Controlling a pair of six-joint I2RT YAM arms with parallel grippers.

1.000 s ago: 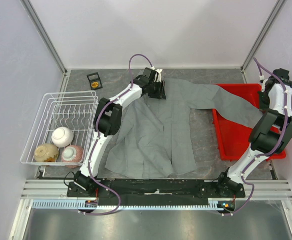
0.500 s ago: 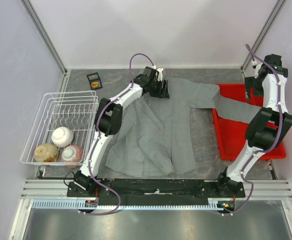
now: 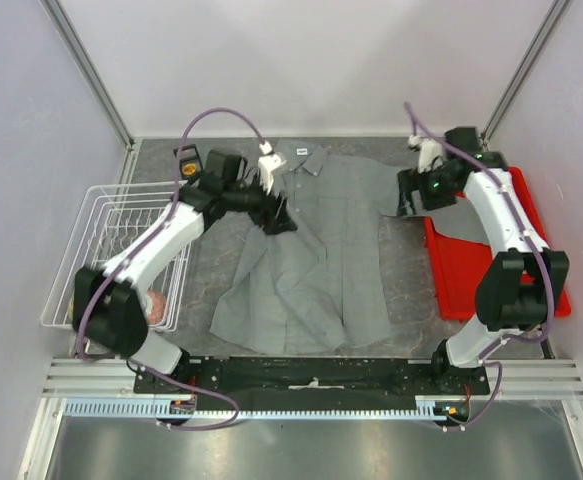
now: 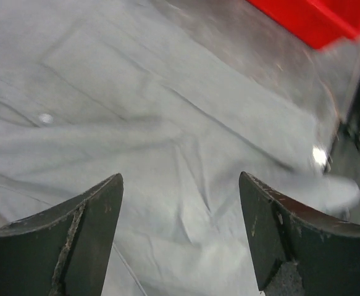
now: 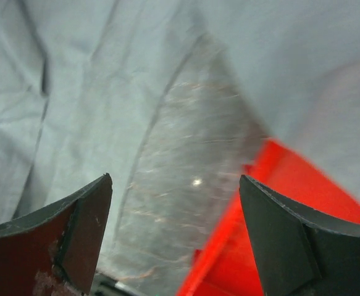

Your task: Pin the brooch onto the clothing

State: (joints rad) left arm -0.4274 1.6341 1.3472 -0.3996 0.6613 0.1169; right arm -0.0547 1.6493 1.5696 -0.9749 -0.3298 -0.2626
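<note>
"Grey button-front shirt (image 3: 321,250) with a collar: where was it?"

"It lay flat on the dark surface (image 3: 408,290) between the two arms. Its collar was at the far side, with a small white label (image 3: 300,152) at the neck."

"And the tiny orange-gold brooch (image 3: 186,169)?"

"It looked like a speck in a little black square case (image 3: 181,152) at the far left of the surface, off the shirt. The left arm hid part of the case, so I could not see it well."

"What did the left gripper (image 3: 279,218) do?"

"It hung high over the side of the shirt nearer the white wire rack (image 3: 81,260). Its fingers (image 4: 75,246) were wide apart and held nothing. Grey cloth and one pale button (image 4: 46,118) showed under them."

"And the right gripper (image 3: 405,200)?"

"It was at the other shoulder of the shirt, just beside the red plastic tray (image 3: 491,290). Its fingers (image 5: 291,246) were apart too, with nothing in them. Grey cloth, bare surface and a corner of the tray showed below."
</note>
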